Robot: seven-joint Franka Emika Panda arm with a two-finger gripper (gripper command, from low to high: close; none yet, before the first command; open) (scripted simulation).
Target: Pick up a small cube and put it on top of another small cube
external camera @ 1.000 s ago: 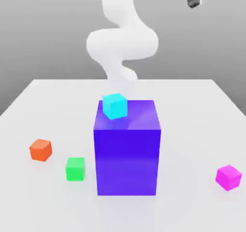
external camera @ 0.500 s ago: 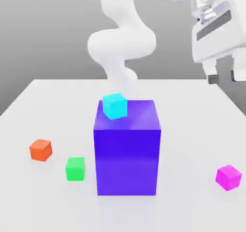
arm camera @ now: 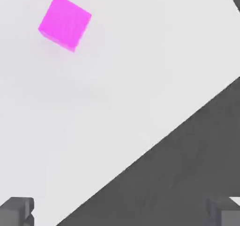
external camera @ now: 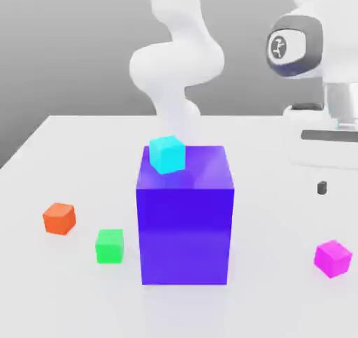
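Note:
The small magenta cube [external camera: 333, 257] [arm camera: 64, 22] rests on the white table [external camera: 280, 294] near the exterior view's right edge. The small green cube [external camera: 110, 245] sits on the table toward the exterior view's left, beside the big blue-purple block. My gripper [external camera: 340, 187] [arm camera: 121, 213] hangs above the table, higher than the magenta cube and a little behind it. Its fingers [arm camera: 16, 211] are spread wide, open, with nothing between them.
A big blue-purple block [external camera: 184, 217] stands mid-table with a cyan small cube [external camera: 167, 154] on its top. An orange small cube [external camera: 59, 218] lies at the exterior view's left. In the hand view, the table's edge [arm camera: 154, 148] runs close to the gripper.
The hand has dropped from the top right corner of the exterior view to just above the magenta cube. The fingers stayed open. No cube has moved.

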